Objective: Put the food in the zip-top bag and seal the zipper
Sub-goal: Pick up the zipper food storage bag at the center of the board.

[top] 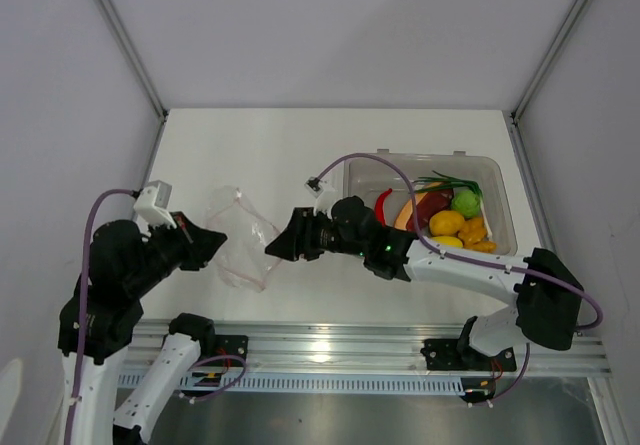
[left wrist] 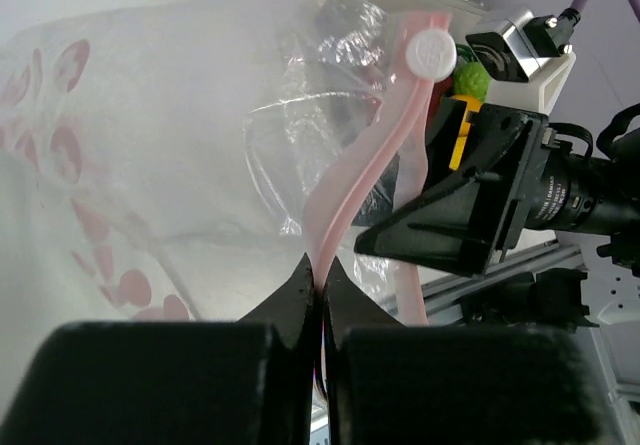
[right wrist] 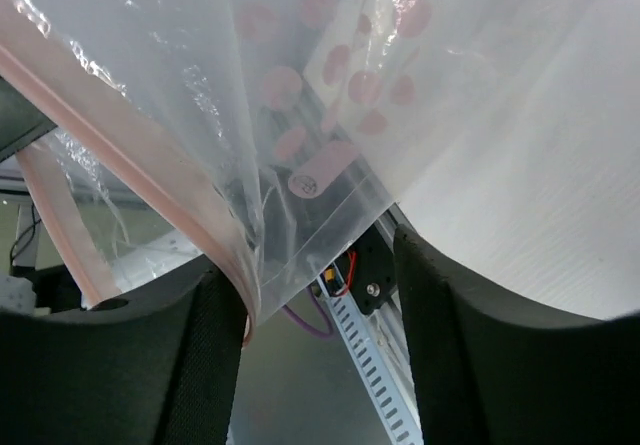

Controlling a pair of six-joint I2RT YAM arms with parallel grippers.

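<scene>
The clear zip-top bag (top: 240, 233) hangs crumpled above the table between my two grippers. My left gripper (top: 218, 243) is shut on the bag's pinkish zipper (left wrist: 350, 185), with the strip pinched between its black fingertips (left wrist: 300, 290). My right gripper (top: 272, 248) stands open at the bag's other end. The bag's corner (right wrist: 300, 235) and zipper (right wrist: 130, 135) rest against one of its fingers (right wrist: 215, 345), with a wide gap to the other. The food (top: 450, 220) lies in the grey bin: red chili (top: 383, 205), green scallion (top: 445, 180), yellow and green fruit.
The grey translucent bin (top: 497, 180) stands at the right of the white table (top: 260, 155). A metal rail (top: 350, 350) runs along the near edge. Grey walls enclose the table on the left, back and right.
</scene>
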